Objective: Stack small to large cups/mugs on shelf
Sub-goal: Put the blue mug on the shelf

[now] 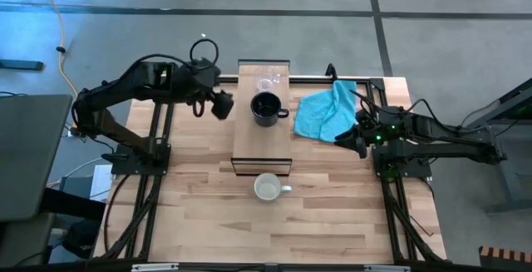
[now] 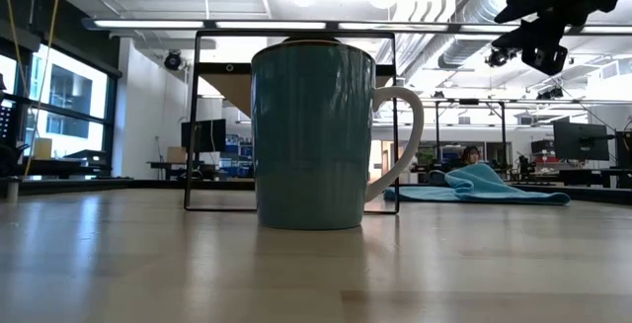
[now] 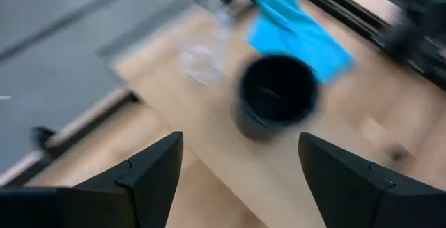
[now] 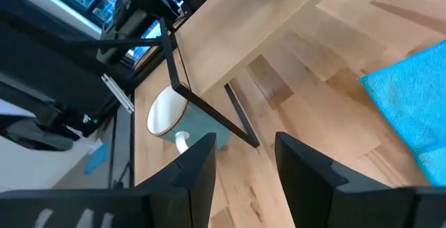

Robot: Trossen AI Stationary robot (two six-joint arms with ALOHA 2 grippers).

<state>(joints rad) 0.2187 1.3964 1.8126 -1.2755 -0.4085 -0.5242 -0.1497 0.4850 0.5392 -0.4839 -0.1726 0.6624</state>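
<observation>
The light-wood shelf (image 1: 263,139) stands at the table's middle. The small clear glass cup (image 1: 267,83) stands on its far end, and the black mug (image 1: 266,108) stands just nearer on it. The teal mug (image 1: 268,188) stands on the table in front of the shelf's near end, handle to the right. My left gripper (image 1: 222,106) is open and empty, left of the black mug and above the table. My right gripper (image 1: 353,141) is open and empty near the turquoise cloth.
A turquoise cloth (image 1: 327,111) lies crumpled on the table right of the shelf, next to my right gripper. Dark frame rails run along the table's left and right sides. Bare wood lies near the table's front edge.
</observation>
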